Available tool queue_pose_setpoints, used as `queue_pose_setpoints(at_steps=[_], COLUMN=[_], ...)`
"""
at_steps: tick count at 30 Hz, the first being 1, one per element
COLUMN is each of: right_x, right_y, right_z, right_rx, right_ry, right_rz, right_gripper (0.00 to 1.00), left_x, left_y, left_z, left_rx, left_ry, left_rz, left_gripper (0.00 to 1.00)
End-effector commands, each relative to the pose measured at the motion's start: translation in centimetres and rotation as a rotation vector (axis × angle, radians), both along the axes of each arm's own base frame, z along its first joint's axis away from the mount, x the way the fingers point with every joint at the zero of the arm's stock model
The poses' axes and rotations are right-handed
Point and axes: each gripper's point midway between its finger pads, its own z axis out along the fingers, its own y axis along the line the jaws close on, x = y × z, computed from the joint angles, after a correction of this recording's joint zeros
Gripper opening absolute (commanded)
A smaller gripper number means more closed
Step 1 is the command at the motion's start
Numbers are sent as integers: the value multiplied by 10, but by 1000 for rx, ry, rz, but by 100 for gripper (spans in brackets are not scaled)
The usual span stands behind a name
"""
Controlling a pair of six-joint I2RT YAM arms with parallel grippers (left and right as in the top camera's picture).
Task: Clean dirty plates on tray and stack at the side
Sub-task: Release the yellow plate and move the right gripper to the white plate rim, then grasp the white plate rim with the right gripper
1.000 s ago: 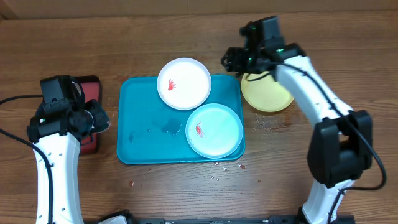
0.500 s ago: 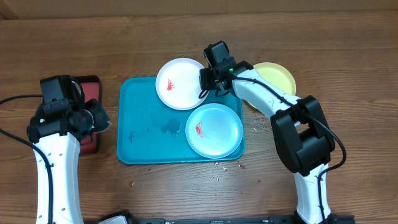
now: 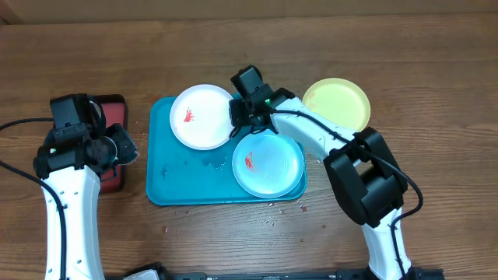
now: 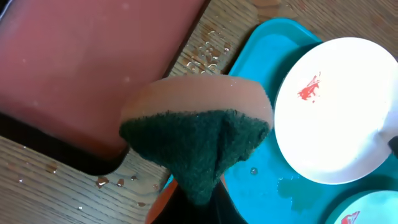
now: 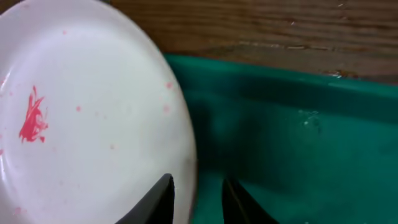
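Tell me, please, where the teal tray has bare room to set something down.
On the tray, the corner near the left arm is bare, bordered by the rim, the white plate and the pale blue plate; it looks wet. The right half is crowded: both plates lie close together and the right pincer straddles the white plate's rim.

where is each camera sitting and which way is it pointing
Overhead: fixed above the table, facing straight down on the tray, white plate, pale blue plate and yellow-green plate; left arm and right arm show.
Left wrist: on the left arm, facing down past the left fingers pinching a sponge, toward the tray's left edge.
Right wrist: low over the tray; the right fingers straddle the white plate's rim.
Shared: all three see the white plate's red smear.
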Motion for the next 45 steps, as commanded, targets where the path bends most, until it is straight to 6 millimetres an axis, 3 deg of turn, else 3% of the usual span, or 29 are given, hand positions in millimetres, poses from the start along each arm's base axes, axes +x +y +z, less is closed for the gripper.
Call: queue_pose_setpoints(at_steps=[1,6,9,15,21,28,30,32,35,37,40,41,43,45], right_x=[7,10,7,-24,-62,-70,-70,-70,-72,-74,-74,-73,-71,-69], right_y=[-6,7,13,31,14,17,24,31,41,48,53,54,56,56], right_z=[-18,-15,-15,-15,-28,-30,-28,-26,-24,-23,-21,-20,-19,-19], right_rx=[16,55,82,164,66,46,52,55,64,74,86,91,97,107], right_ry=[42,19,35,164,281,287,265,235,210,198,187,181,171,183], right_rz=[-93,-95,-77,50,173,209,229,270,295,308,315,316,316,277], right_gripper=[28,25,4,4,4,4,13,29,36,52,59,59,37,33], left_x=[4,4,4,6,14,24,29,34,39,40,40,40,39,39], left_y=[-2,-2,-2,-7,-33,-64,-75,-82,-83,-84,-88,-89,-92,-92], left_z=[6,6,6,6,10,14,16,15,7,-3,-21,-26,-35,-43], left_rx=[-19,-19,-19,-42,-83,-77,-71,-66,-66,-75,-111,-125,-143,-150], left_ry=[-23,-23,-22,-30,-67,-95,-111,-121,-102,-72,-14,1,31,55], left_rz=[-3,-3,-3,-21,-170,-273,-311,-334,-334,-334,-342,-345,-349,-351], left_gripper=[4,4,4,4,4,4,4,4,4,4,4,4,4,4])
